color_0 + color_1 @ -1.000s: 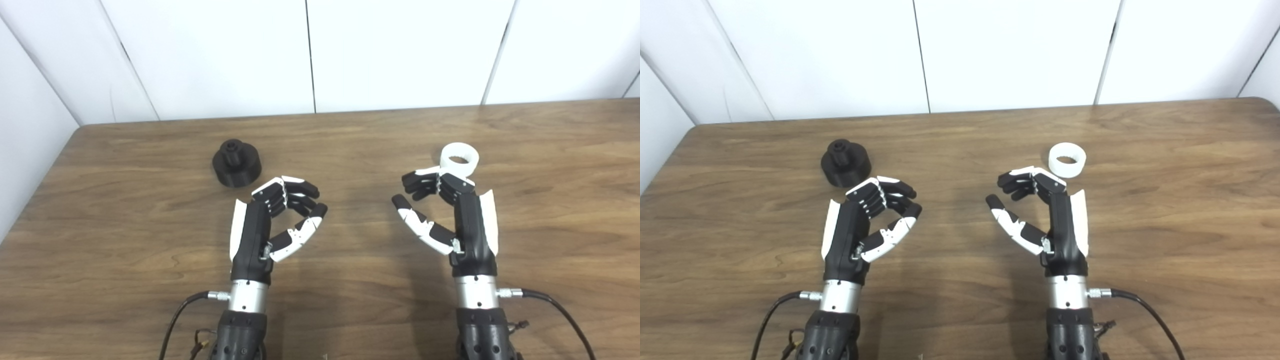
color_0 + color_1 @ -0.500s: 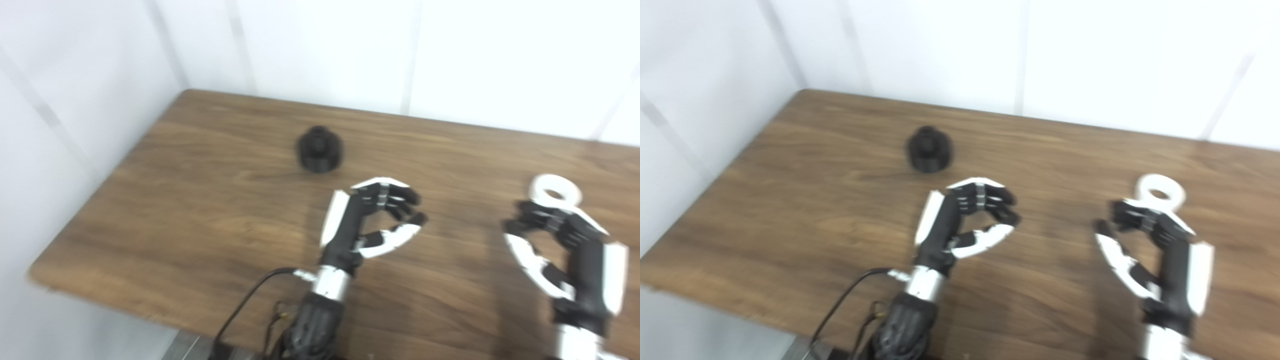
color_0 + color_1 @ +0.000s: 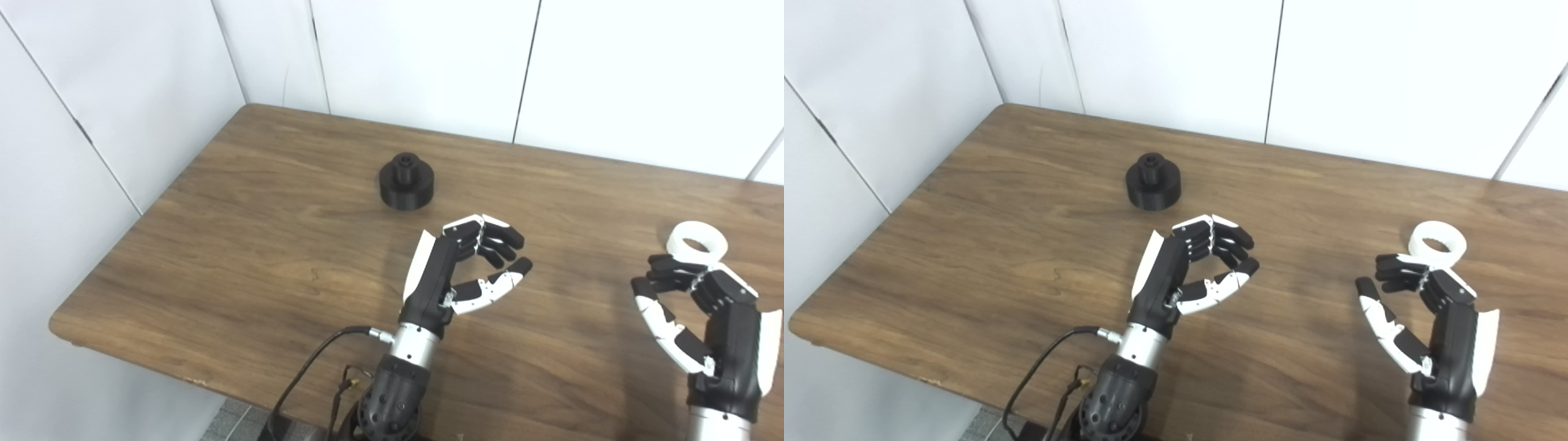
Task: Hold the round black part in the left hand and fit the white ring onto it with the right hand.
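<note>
Above the table (image 3: 245, 245), each robot hand, left (image 3: 465, 269) and right (image 3: 704, 312), hangs half-curled, empty, touching nothing.

round black part (image 3: 407, 182), wide disc base with a narrow hollow stub on top, upright on the wood, toward the far left. white ring (image 3: 1437, 244), short and broad, flat with opening upward, well apart at right.
</note>
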`<state>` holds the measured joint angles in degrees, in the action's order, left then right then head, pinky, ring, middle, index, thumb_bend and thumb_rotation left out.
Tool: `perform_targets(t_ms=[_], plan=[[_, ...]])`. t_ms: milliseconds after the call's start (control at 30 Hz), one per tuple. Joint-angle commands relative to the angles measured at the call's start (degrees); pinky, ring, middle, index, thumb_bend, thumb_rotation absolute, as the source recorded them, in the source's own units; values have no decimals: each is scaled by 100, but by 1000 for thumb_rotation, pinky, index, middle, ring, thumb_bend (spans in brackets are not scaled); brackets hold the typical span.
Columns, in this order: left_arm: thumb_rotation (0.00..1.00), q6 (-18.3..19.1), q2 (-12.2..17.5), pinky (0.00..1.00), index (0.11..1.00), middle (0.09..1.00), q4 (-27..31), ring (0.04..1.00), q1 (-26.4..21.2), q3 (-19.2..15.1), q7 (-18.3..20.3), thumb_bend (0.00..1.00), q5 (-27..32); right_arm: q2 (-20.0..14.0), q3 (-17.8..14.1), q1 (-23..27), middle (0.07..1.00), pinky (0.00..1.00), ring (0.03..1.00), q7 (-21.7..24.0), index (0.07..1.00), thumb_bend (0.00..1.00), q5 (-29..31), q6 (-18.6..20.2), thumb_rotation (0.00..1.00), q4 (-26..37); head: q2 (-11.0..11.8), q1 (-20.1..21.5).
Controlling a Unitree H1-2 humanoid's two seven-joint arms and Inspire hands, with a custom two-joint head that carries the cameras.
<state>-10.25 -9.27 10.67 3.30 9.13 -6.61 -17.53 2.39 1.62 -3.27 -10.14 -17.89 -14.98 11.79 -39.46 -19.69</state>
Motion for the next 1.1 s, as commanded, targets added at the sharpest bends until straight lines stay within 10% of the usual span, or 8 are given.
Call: perform_targets(t_ms=[0, 967, 1067], plan=[[70, -44, 72, 460, 493, 590, 202, 554, -164, -74, -118, 500, -218, -95, -12, -164, 580, 437, 518, -8, 496, 498, 8, -262, 164, 82, -8, -7], [76, 1699, 1427, 589, 499, 738, 1008, 718, -968, -787, 334, 502, -1560, -114, -59, -151, 576, 433, 509, 92, 496, 497, 67, -277, 162, 55, 8, 36], [208, 1770, 1582, 629, 693, 764, 887, 740, -1132, -859, 321, 591, -1655, -126, -69, -129, 576, 433, 508, 104, 496, 497, 88, -292, 161, 36, 9, 35]])
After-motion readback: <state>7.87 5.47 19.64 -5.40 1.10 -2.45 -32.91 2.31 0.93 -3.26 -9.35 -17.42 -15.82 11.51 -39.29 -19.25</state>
